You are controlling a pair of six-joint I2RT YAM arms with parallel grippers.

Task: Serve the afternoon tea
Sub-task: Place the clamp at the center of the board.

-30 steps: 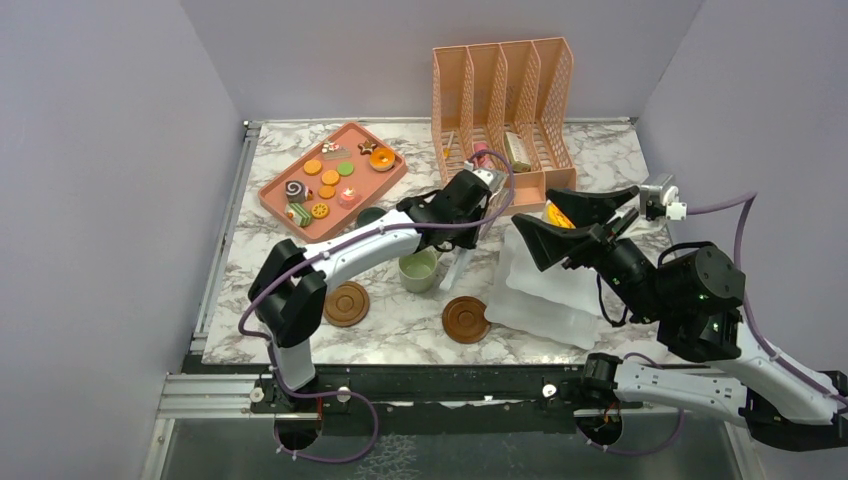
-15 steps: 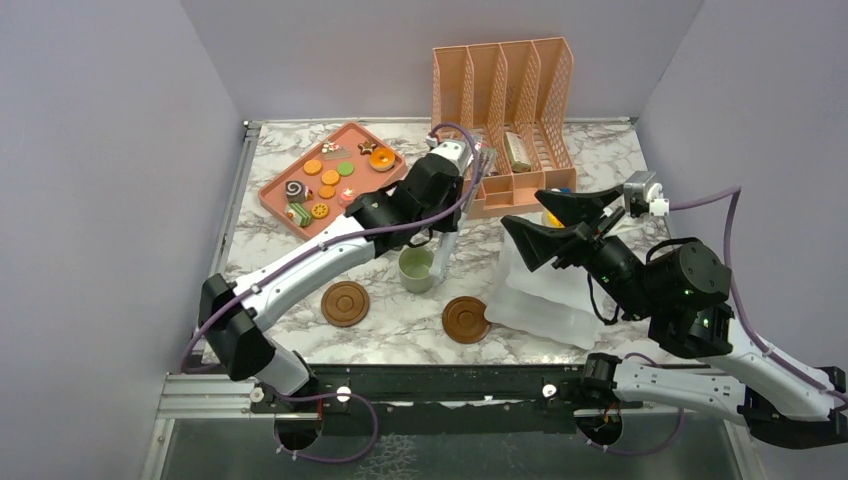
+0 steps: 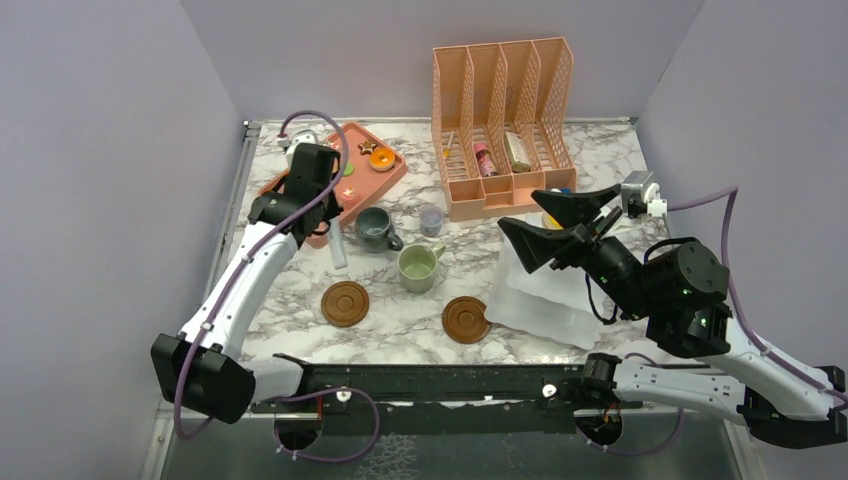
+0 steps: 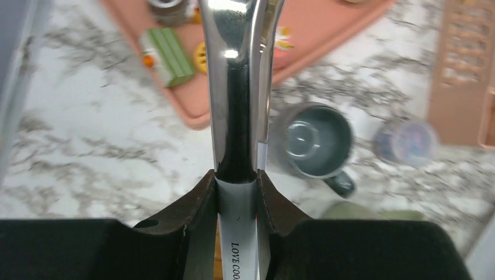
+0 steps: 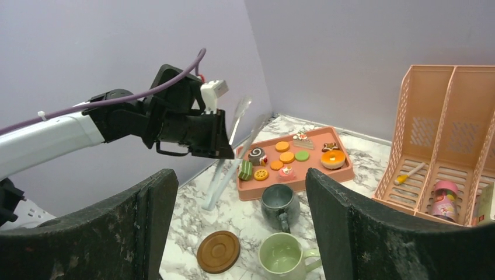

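My left gripper (image 3: 322,212) (image 4: 238,182) is shut on metal tongs (image 4: 239,87) with a white handle. It hangs over the near edge of the peach tray (image 3: 392,178), and the tongs (image 3: 338,250) slant down to the marble left of the grey-blue mug (image 3: 374,228) (image 4: 313,140). Toy cookies, cakes and a donut (image 3: 382,158) lie on the tray. The pale green mug (image 3: 417,268) (image 5: 283,254) stands empty between two brown coasters (image 3: 345,302) (image 3: 465,318). My right gripper (image 3: 525,212) (image 5: 240,192) hovers open at the right, holding nothing.
A peach file rack (image 3: 505,110) stands at the back with a small pink bottle (image 3: 483,160) in one slot. A tiny lilac cup (image 3: 431,220) sits in front of it. A flat white sheet (image 3: 540,300) lies under my right arm. Purple walls close in both sides.
My left arm has swung left with the tongs, from above the green mug to the tray's near edge, uncovering both mugs and the lilac cup. The right arm has barely shifted.
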